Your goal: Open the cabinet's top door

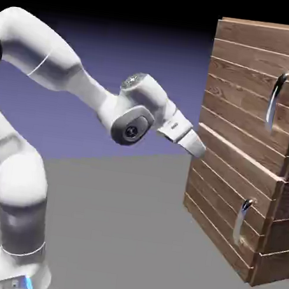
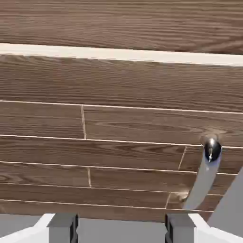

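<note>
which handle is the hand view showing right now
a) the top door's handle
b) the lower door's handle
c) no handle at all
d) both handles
b, the hand view shows one silver handle, on the planks on the far side of the thick pale seam from the top door

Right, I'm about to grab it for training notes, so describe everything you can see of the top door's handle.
The top door's handle is a curved, shiny bar, metallic-looking, silver with dark reflections. It stands upright, fixed near the door's edge on the exterior view's right, bowed out from the brown planks of the top door, which looks shut. The gripper is lower and off to the left, not touching it.
</note>
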`<state>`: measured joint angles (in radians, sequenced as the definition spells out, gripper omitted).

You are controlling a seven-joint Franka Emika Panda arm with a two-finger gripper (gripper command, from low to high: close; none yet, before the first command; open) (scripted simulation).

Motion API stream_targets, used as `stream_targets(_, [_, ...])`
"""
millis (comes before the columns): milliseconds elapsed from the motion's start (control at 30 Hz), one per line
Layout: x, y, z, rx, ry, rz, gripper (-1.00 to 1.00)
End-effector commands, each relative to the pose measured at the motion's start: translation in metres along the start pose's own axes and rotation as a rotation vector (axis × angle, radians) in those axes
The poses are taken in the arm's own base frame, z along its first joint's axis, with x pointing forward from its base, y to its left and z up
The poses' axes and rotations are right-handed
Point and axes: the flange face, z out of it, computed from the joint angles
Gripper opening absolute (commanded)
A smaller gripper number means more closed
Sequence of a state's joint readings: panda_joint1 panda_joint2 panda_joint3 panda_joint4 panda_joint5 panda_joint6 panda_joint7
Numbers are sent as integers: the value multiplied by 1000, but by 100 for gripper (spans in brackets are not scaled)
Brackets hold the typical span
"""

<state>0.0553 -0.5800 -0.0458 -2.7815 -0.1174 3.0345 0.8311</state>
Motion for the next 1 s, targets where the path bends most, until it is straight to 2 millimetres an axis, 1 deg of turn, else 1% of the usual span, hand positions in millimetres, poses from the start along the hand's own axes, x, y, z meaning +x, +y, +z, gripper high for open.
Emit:
stream_targets(0, [2,-5,-3,11,8,-4,0])
stream_targets(233, [17,-37,-28,86,69,-25,0])
stream_targets(467, [31,-57,-51,158,135,-36,0])
stream_targets(700, [46,-67,-70,226,204,-37,0])
stream_targets(967, [65,-66,-82,300,282,-27,0])
